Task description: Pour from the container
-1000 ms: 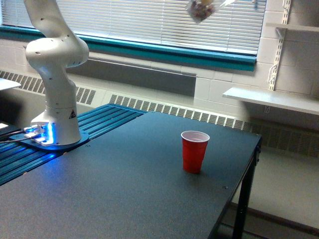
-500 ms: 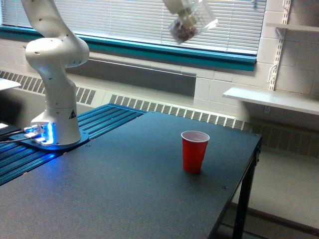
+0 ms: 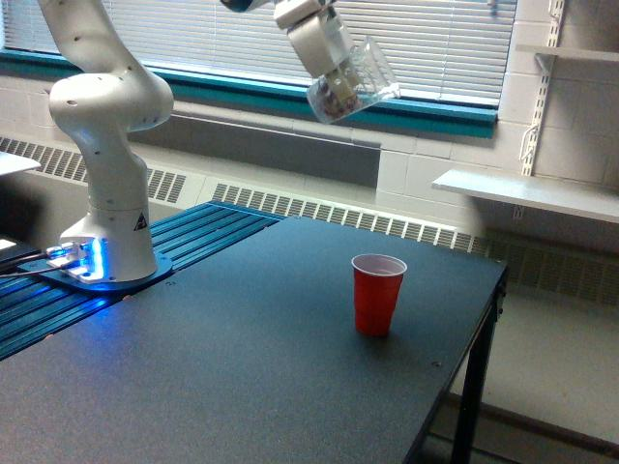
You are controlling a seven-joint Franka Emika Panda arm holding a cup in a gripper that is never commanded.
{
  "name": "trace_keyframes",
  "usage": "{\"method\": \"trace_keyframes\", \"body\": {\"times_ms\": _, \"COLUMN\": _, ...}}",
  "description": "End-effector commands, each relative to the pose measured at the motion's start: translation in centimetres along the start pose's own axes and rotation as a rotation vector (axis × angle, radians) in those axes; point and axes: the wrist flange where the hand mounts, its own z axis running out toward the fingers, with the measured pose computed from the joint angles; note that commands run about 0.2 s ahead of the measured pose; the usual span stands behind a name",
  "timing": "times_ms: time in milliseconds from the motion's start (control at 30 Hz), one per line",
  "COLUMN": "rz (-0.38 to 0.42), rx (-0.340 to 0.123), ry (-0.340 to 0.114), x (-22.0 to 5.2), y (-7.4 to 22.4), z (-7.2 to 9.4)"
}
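A clear plastic container [image 3: 352,85] with dark bits in its bottom hangs tilted high above the table, its mouth turned up toward the exterior view's right. My white gripper [image 3: 329,60] is shut on it, coming in from the top of the view. A red plastic cup [image 3: 377,294] stands upright and open on the dark table [image 3: 242,387], well below the container and slightly toward the exterior view's right of it.
My arm's white base [image 3: 108,193] stands at the exterior view's left on blue slats. The table's edge [image 3: 484,329] drops off just past the red cup. A window with blinds, a teal sill and a wall shelf [image 3: 522,193] lie behind.
The gripper and container have come down and moved toward the exterior view's left, from the top edge into fuller view. The red cup has not moved.
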Motion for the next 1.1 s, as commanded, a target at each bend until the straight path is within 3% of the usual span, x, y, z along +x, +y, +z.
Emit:
{"method": "trace_keyframes", "body": {"times_ms": 33, "rz": 0.063, "rx": -0.004, "ry": 0.014, "x": -1.0, "y": 0.4, "z": 1.5}}
{"method": "trace_keyframes", "body": {"times_ms": 467, "rz": 0.247, "rx": -0.016, "ry": -0.063, "x": -3.7, "y": 0.3, "z": 7.0}}
{"method": "trace_keyframes", "body": {"times_ms": 900, "rz": 0.386, "rx": -0.017, "ry": -0.056, "x": -5.6, "y": -0.6, "z": 11.1}}
{"method": "trace_keyframes", "body": {"times_ms": 1100, "rz": 0.494, "rx": 0.001, "ry": -0.068, "x": -6.4, "y": -1.5, "z": 13.2}}
